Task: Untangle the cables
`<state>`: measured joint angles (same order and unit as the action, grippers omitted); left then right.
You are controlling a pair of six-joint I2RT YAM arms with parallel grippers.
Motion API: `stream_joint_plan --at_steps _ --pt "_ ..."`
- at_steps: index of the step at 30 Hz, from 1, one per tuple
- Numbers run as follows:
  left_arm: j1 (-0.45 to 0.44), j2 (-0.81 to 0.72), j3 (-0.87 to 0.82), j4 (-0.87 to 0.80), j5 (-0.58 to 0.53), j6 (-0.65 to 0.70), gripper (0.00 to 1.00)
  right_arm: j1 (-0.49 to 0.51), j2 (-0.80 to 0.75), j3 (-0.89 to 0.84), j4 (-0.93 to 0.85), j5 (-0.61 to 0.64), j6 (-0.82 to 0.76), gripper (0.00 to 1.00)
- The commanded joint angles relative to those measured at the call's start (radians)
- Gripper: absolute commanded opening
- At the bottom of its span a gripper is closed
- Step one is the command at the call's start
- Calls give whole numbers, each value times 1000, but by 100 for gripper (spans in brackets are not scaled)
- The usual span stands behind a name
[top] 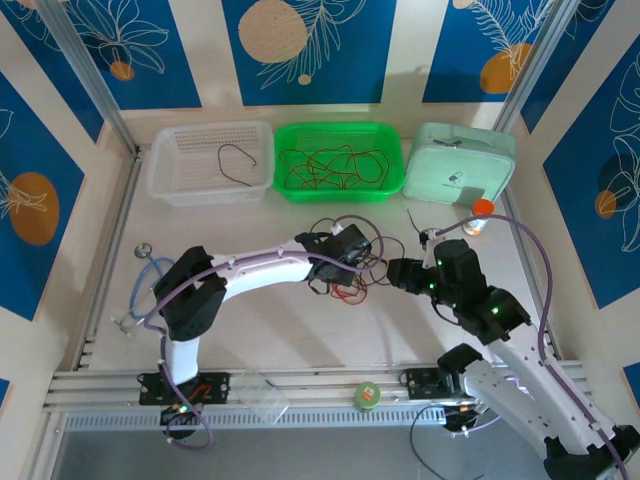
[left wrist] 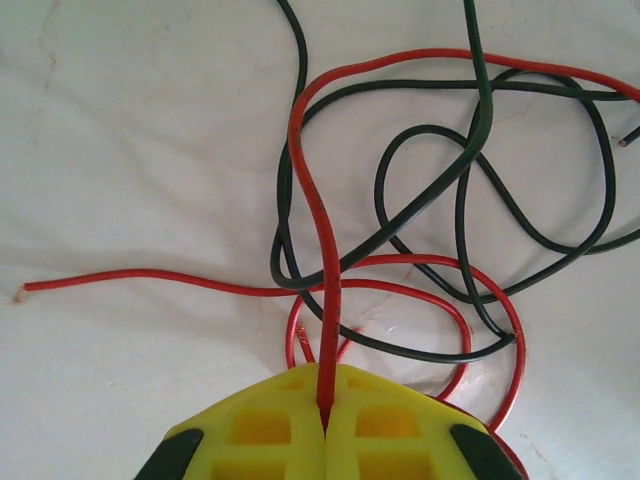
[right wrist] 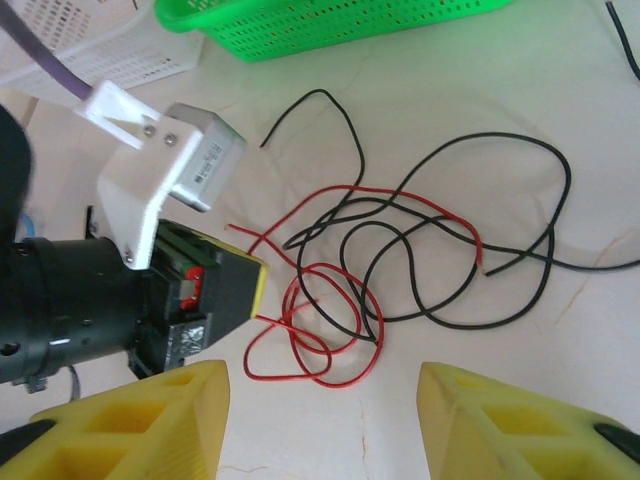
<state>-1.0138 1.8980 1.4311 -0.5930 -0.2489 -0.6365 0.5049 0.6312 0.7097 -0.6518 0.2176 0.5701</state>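
A tangle of thin red and black cables (top: 352, 272) lies mid-table between the two arms. My left gripper (top: 332, 270) is shut on a red cable (left wrist: 322, 300), which runs straight up out of the closed yellow fingertips (left wrist: 325, 420). Black cables (left wrist: 470, 150) loop over and under it, and more red loops lie behind. In the right wrist view the left gripper (right wrist: 215, 290) sits at the left edge of the tangle (right wrist: 400, 260). My right gripper (top: 397, 274) hangs just right of the cables. Its yellow fingers (right wrist: 130, 420) stand wide apart, open (right wrist: 322, 420), over bare table near the red loops.
At the back stand a white basket (top: 210, 127) holding one black cable, a green basket (top: 340, 128) holding red cables, and a mint case (top: 463, 165). An orange-capped bottle (top: 481, 212) is at right. A light-blue tube with a metal disc (top: 148, 265) lies left. A tape roll (top: 367, 396) sits at the front rail.
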Motion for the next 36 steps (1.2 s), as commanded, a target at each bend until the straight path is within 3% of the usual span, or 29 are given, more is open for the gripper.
stream_joint_plan --at_steps 1,6,12,19,27,36 --pt "9 -87 104 -93 -42 72 0 -3 4 24 -40 29 40 52" --pt "9 -151 257 -260 -49 155 0 -34 50 47 -52 -3 87 52" --pt "9 -189 407 -414 -68 205 0 -129 144 78 -58 -156 147 52" --pt "10 -216 531 -487 -144 255 0 -154 188 86 -34 -236 184 53" --pt "37 -158 737 -534 -236 332 0 -158 170 72 -52 -236 195 53" --pt "54 -100 895 -538 -225 379 0 -166 168 38 5 -283 238 53"
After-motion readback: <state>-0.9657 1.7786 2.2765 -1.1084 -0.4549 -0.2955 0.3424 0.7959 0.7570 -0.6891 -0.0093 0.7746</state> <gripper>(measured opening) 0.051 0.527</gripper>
